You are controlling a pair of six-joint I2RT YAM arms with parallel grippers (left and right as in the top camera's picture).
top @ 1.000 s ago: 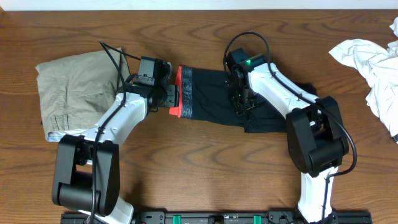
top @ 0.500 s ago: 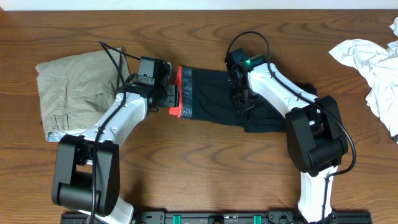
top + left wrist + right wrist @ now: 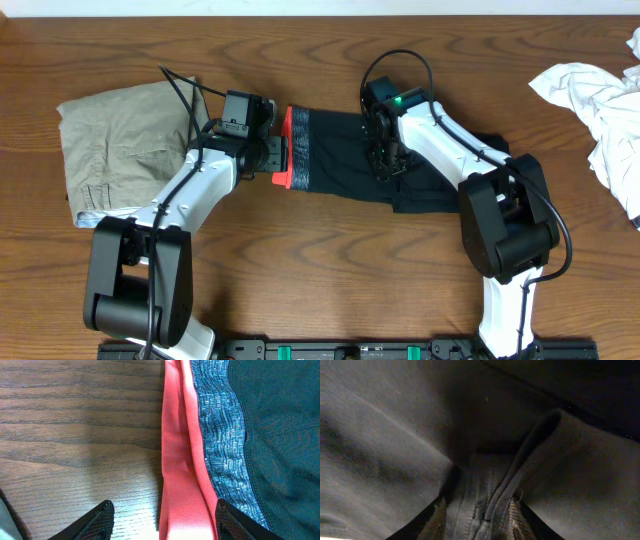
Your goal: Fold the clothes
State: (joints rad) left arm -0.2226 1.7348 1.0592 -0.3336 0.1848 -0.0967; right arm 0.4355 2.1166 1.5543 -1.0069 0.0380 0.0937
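Dark shorts (image 3: 340,155) with a red waistband (image 3: 287,150) and a blue-grey band lie flat in the middle of the table. My left gripper (image 3: 277,155) is open at the waistband's left edge; in the left wrist view the red band (image 3: 180,490) lies between its spread fingers (image 3: 162,522). My right gripper (image 3: 385,165) presses down on the middle of the shorts and is part open around a bunched seam of the dark fabric (image 3: 485,505), which fills the right wrist view.
Folded khaki trousers (image 3: 120,140) lie at the left, beside my left arm. A crumpled pile of white clothes (image 3: 600,100) lies at the far right edge. Bare wooden table (image 3: 320,270) runs along the front.
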